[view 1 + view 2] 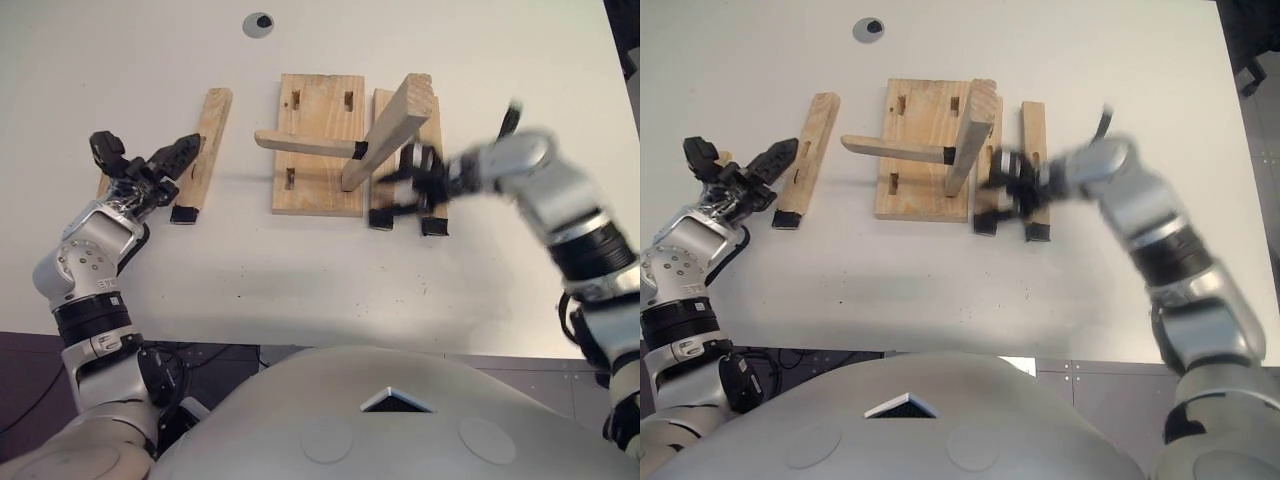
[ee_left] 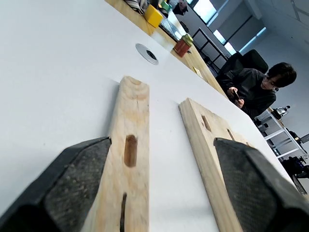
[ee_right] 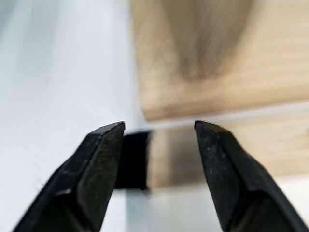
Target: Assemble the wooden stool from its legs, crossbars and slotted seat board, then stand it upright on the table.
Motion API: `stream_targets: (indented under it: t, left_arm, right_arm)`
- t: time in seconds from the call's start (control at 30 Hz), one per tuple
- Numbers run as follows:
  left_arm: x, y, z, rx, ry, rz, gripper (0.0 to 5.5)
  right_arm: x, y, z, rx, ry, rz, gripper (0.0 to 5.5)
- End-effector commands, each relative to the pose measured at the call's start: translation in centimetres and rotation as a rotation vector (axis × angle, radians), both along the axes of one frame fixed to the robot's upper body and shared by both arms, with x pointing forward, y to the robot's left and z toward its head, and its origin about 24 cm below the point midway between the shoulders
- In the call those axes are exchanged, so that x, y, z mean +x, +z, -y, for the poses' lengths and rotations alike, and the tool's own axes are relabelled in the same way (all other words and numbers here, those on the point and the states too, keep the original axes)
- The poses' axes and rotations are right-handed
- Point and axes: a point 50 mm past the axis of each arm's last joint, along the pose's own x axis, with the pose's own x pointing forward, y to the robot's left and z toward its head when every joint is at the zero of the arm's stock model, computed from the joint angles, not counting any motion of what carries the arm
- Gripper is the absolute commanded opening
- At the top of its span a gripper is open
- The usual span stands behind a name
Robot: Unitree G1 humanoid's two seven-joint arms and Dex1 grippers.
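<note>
the stool is partly built: the seat board [image 1: 318,110] lies flat with one leg [image 1: 392,125] standing in a slot and a crossbar [image 1: 298,143] jutting from it toward the left. the right gripper [image 1: 412,188], fingers apart, hovers at the black-capped ends of two spare legs [image 1: 1034,125] lying just beside the board. fetching the next leg seems the step in hand. that calls for closing on one leg and lining its end up with a free slot. the left gripper [image 1: 148,162], also spread wide, sits beside another loose leg [image 1: 207,135]. no readable print shows on the wood.
</note>
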Motion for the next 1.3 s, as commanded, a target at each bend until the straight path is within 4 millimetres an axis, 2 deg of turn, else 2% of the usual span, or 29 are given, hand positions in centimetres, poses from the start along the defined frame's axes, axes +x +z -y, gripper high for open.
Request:
stream_targets:
  t: [0.03, 0.2, 0.33, 0.57, 0.7, 0.87, 1.03, 1.23, 1.3]
  left_arm:
    - [-0.3, 0.4, 0.9, -0.001, -0.032, 0.032, 3.91]
    - [-0.9, -0.1, 1.2, -0.002, -0.008, 0.024, 3.91]
    - [-1.7, -0.6, 1.0, -0.004, -0.001, -0.012, 3.91]
    - [-0.9, -0.1, 0.7, 0.05, -0.053, -0.066, 3.91]
    - [-0.5, 0.2, 0.5, 0.062, -0.075, -0.077, 3.91]
    - [-0.2, 0.2, 0.6, 0.066, -0.093, -0.079, 3.91]
    - [-0.1, 0.2, 0.7, 0.07, -0.09, -0.074, 3.91]
    - [-0.5, -0.2, 0.7, 0.064, -0.071, -0.071, 3.91]
    - [-0.4, 0.0, 1.0, 0.125, -0.107, -0.062, 3.91]
  right_arm:
    - [1.4, 1.8, 1.4, -0.038, -0.062, 0.081, 3.34]
    - [0.5, 3.8, 3.4, 0.017, -0.164, 0.124, 4.19]
    - [-0.6, 4.3, 3.0, 0.088, -0.449, 0.243, 4.23]
    - [-2.6, 2.1, -0.6, 0.143, -0.857, 0.076, 4.23]
    - [-3.3, 0.7, -1.8, 0.09, -0.924, 0.026, 4.23]
    - [-3.4, -1.1, -2.2, -0.009, -0.956, -0.006, 4.23]
    - [-3.4, -3.1, -1.9, -0.097, -0.957, -0.011, 3.48]
    - [-3.4, -3.3, -1.4, -0.135, -0.939, -0.01, 2.57]
    - [-3.2, -3.0, -1.3, -0.113, -0.957, -0.016, 2.23]
